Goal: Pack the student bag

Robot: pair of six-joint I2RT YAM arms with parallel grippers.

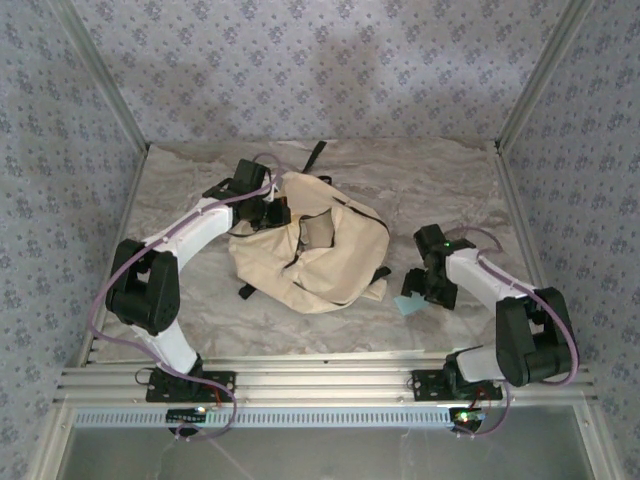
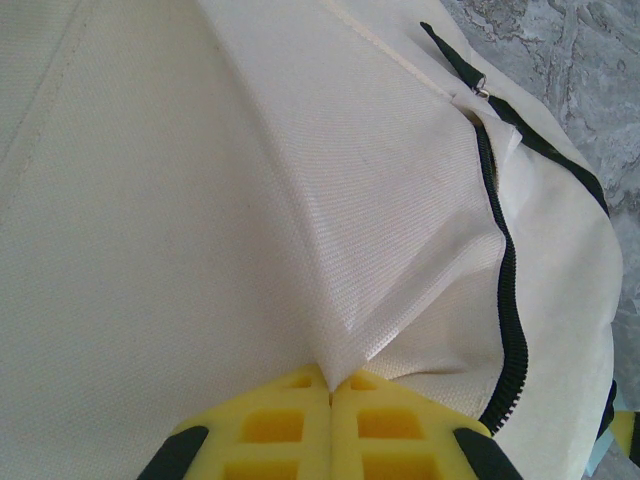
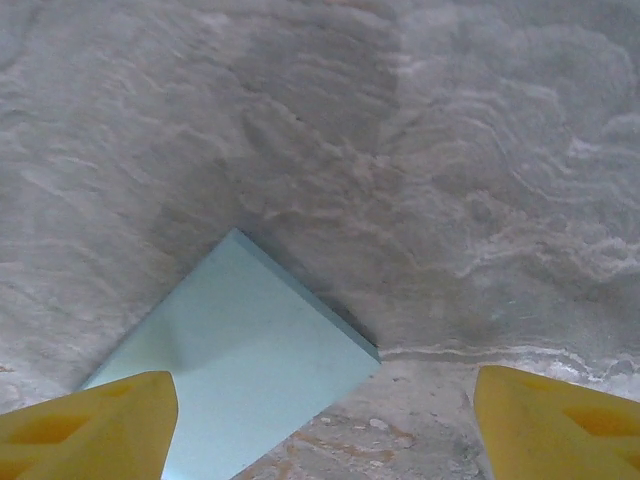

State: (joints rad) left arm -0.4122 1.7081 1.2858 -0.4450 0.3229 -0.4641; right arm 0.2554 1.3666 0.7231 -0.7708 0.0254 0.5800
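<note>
The cream student bag point(image 1: 320, 255) lies crumpled in the middle of the table, its dark zipper point(image 2: 512, 320) open along one side. My left gripper point(image 1: 268, 207) sits at the bag's upper left, its yellow fingers point(image 2: 290, 420) shut on a pinched fold of the bag's fabric point(image 2: 345, 350). My right gripper point(image 1: 425, 285) hovers open to the right of the bag, just above a flat pale blue pad point(image 3: 235, 355) lying on the table; its left fingertip point(image 3: 95, 425) overlaps the pad's near edge. The same pale blue pad point(image 1: 408, 305) peeks out beside the right gripper.
Black straps point(image 1: 316, 155) trail from the bag toward the back wall. The marbled table top point(image 3: 450, 200) stretches bare to the right of the pad. Patterned walls close in the back and both sides.
</note>
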